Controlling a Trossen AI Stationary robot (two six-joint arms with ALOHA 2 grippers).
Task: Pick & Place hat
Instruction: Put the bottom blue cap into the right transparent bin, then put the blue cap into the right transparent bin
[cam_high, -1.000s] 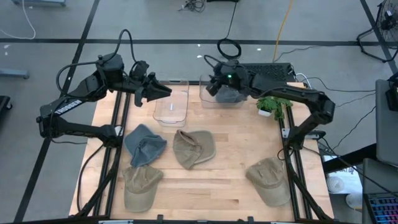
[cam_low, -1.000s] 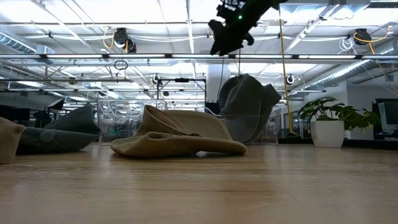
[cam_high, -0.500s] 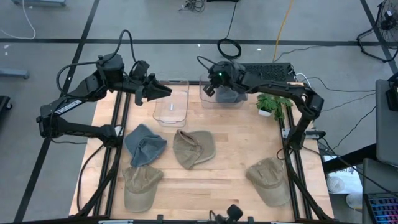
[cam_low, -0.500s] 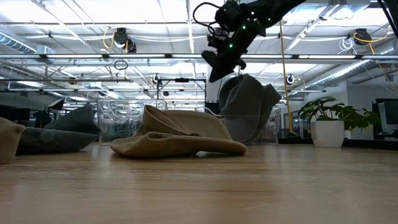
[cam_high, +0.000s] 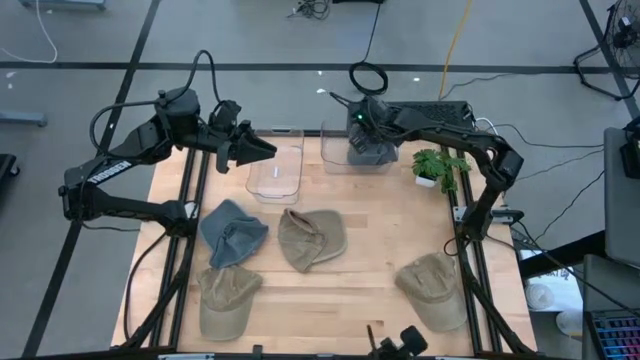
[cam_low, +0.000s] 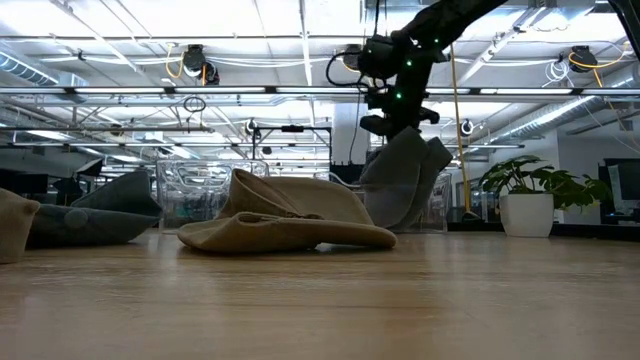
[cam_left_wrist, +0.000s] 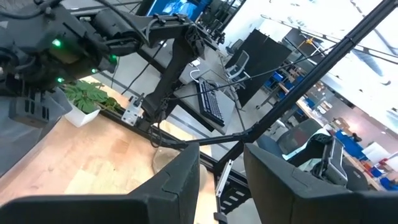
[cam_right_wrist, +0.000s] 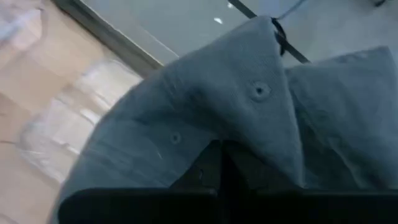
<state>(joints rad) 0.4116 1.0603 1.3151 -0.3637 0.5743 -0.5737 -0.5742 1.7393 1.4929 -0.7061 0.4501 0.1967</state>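
From above, the wooden worktop (cam_high: 370, 220) carries 4 loose hats; my right jaws (cam_high: 368, 128), closed, touch the grey hat (cam_high: 370, 152) in its clear bin (cam_high: 335, 160). Low view: it slumps, soft and light, so I'd pinch a fold. My left jaws (cam_high: 262, 148), narrowly parted, wait above the other bin (cam_high: 275, 175).

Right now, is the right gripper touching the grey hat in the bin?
Touching. In the right wrist view the right gripper has its shut fingers pressed into the grey hat, fabric bunched around them.

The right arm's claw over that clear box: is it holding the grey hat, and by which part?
Yes. The right gripper is shut on the grey hat, pinching a fold of cloth at its crown, over the clear bin. The left gripper holds nothing.
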